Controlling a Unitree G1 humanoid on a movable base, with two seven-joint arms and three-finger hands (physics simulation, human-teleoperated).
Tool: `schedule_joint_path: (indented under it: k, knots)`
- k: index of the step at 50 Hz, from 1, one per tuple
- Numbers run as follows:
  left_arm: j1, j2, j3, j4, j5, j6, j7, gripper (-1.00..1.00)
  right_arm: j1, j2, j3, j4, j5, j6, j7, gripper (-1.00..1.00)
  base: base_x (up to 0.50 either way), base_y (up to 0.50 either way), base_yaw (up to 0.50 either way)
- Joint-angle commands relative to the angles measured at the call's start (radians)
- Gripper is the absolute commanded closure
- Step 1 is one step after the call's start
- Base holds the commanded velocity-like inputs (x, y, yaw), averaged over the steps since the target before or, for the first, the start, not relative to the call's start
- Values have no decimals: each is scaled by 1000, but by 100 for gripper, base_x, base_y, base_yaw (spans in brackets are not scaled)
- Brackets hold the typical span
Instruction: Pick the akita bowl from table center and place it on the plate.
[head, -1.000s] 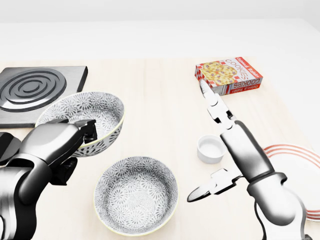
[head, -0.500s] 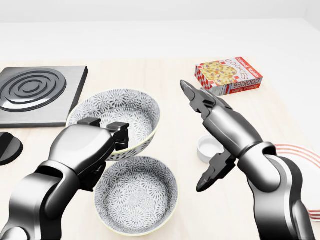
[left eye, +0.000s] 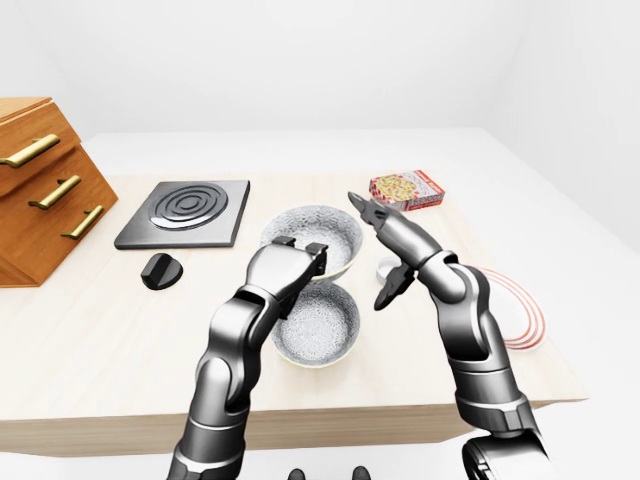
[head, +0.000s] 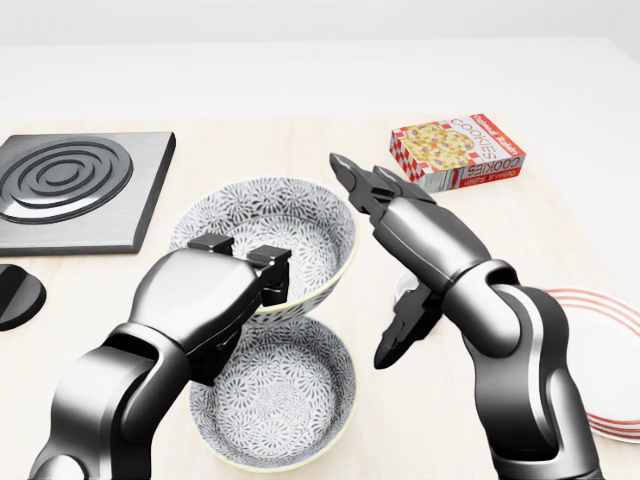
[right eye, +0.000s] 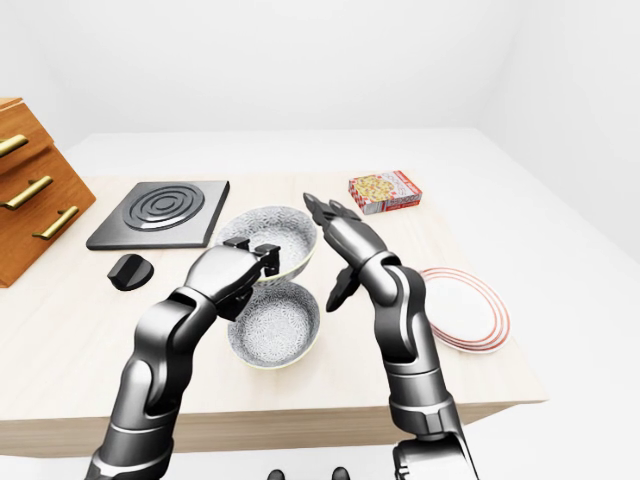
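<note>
Akita bowl (head: 270, 235) is up off the table in my left hand (head: 215, 300), whose fingers are clamped over the near rim, so it hangs tilted with its patterned inside facing the head camera. I hold it by the rim because the wall is too wide to wrap. It sits directly above a second bowl (head: 275, 395) of the same pattern, which rests on the table (head: 330, 140) near the bottom of the head view. My right hand (head: 385, 255) has its fingers spread and grasps nothing; it stands just beside the lifted bowl's right edge, and I judge it is placed to take or steady the bowl, since the plate (right eye: 465, 310) lies well to the right, nearer that arm. A small white cup (left eye: 385, 268) is mostly hidden behind the right forearm and lies between bowl and plate, so the carry should pass above it. The cookie box (head: 458, 150) and stove plate (head: 70, 185) are clear of that route.
</note>
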Motion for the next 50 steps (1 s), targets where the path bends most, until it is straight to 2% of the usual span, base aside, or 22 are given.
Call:
schedule_joint_path:
  k: [1,13,24,25,26,27,28,29,31,50]
  knots:
    - [-11,-21,-15,-4,58,-12,0,100,-46,22,21,59,-23,0,-10,-100,0,0,0]
    - [8,-44,-43,-32,76,-12,0,100,-29,27,24,84,-23,0,-25,-100,0,0,0]
    - [23,-55,-55,-74,79,-12,0,100,79,8,3,-13,-16,0,1,-100,0,0,0]
    - [26,-54,-55,-81,78,-12,0,100,84,5,1,-13,-15,0,0,-95,0,0,0]
    - [28,-53,-54,-86,78,-12,0,100,87,4,-1,-13,-14,0,-1,-71,0,0,0]
    - [34,-52,-54,-97,77,-12,0,100,91,1,-4,-10,-14,0,-4,7,0,0,0]
    - [36,-52,-54,-102,77,-12,0,100,93,0,-5,-8,-14,0,-6,47,0,0,0]
    - [38,-52,-54,-105,77,-12,0,100,90,0,-5,-2,-16,0,-9,78,0,0,0]
    - [42,-54,-56,-116,77,-12,0,100,97,-1,-6,-7,-16,0,-9,100,0,0,0]
    - [73,-70,-79,-186,71,-12,0,100,114,-1,-9,-11,-12,0,-16,100,0,0,0]
